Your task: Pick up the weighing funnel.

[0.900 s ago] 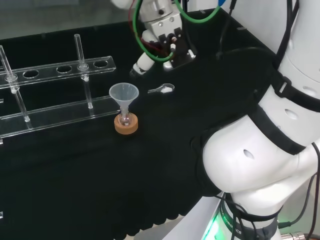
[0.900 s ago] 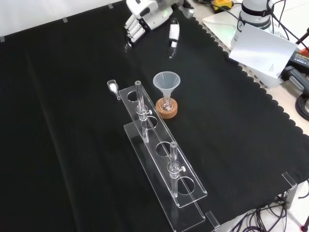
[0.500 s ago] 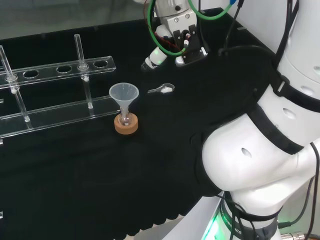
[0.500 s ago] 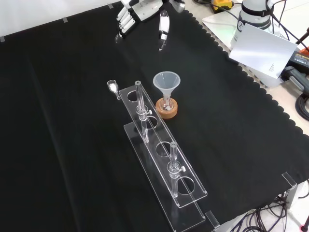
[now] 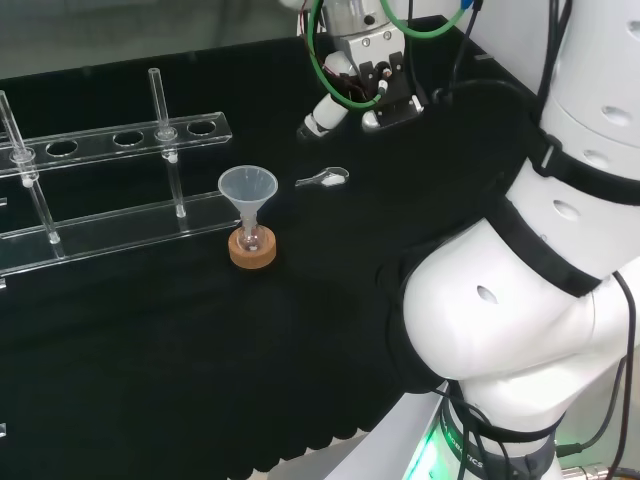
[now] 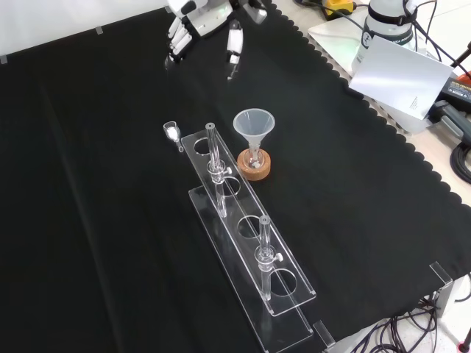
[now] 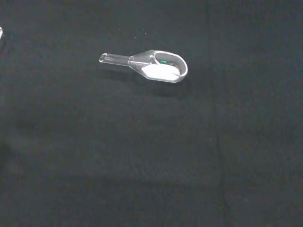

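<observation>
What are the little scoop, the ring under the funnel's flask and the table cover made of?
The weighing funnel looks like clear glass or plastic, I cannot tell which: see-through, with bright glints. The ring looks like cork: tan and matte. The cover looks like black cloth: dull, with a scalloped edge.

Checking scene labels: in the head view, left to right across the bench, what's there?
Clear tube rack → funnel in its flask on the cork ring → weighing funnel lying on the cloth → arm's white links.
</observation>
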Motion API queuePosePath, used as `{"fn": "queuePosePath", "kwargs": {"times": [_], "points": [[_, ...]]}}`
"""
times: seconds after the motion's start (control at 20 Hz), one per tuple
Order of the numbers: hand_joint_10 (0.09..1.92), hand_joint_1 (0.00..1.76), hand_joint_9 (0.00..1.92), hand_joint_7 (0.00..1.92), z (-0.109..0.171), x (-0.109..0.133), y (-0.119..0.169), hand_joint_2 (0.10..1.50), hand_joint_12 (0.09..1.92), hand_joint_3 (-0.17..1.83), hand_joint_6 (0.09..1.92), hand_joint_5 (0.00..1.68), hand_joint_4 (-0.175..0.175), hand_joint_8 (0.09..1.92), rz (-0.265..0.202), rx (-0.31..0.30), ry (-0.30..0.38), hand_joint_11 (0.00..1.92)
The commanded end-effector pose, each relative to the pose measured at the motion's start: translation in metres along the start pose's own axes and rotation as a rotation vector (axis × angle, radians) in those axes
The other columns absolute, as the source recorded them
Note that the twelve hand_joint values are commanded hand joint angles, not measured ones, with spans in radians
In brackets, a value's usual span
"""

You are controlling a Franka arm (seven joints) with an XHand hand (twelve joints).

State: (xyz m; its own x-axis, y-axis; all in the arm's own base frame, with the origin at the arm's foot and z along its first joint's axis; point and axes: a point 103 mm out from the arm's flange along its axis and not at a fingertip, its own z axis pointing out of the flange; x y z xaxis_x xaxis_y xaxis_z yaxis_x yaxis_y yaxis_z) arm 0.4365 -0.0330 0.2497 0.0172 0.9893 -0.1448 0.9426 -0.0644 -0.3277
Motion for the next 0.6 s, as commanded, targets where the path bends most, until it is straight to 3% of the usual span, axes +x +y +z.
{"fn": "queuePosePath", "kwargs": {"times": [0.05,0.25,0.6], "points": [[0.58,0.66,0.75,0.42,0.023,-0.014,0.038,0.76,1.31,0.14,0.09,0.47,-0.073,0.73,-0.015,0.020,-0.006,0.56],[0.55,0.81,0.77,0.45,0.040,-0.014,0.054,0.77,1.29,0.17,0.09,0.48,-0.069,0.72,-0.036,0.046,-0.008,0.57],[0.52,0.83,0.73,0.42,0.060,-0.022,0.078,0.75,1.28,0.20,0.09,0.48,-0.064,0.70,-0.067,0.073,0.003,0.57]]}}
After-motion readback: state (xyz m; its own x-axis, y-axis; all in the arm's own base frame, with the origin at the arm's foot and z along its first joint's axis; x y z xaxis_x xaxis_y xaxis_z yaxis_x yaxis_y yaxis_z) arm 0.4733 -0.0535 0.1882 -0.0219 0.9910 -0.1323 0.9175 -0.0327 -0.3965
